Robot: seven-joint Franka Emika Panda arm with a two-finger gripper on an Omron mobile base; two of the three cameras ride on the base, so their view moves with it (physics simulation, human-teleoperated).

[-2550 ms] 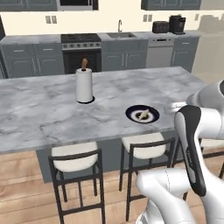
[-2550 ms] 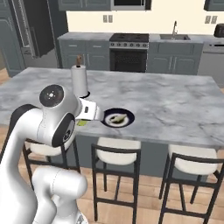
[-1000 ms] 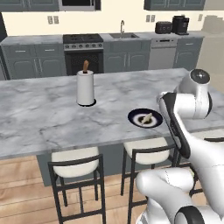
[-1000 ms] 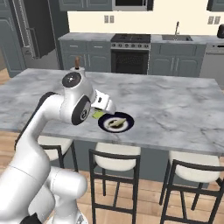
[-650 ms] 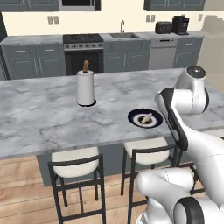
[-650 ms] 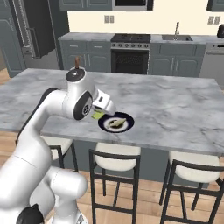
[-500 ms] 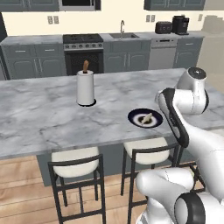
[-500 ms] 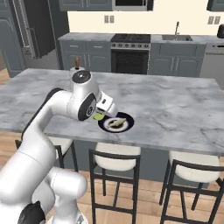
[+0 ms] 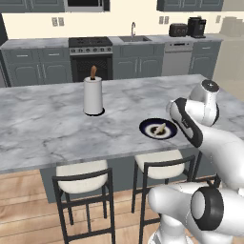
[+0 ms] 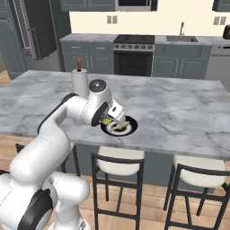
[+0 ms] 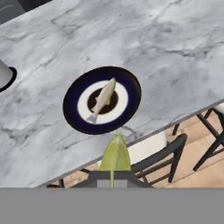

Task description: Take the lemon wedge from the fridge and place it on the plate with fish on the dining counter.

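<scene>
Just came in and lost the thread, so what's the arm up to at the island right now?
The robot's claw holds the lemon wedge pinched between its fingers, above the near edge of the dining counter. It is beside the dark-rimmed plate with the fish. The wedge is not on the plate yet. A paper towel roll stands further along the counter.

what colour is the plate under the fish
The plate is dark navy at the rim, with a white ring and a dark centre under the fish; hand view shows it best.
</scene>
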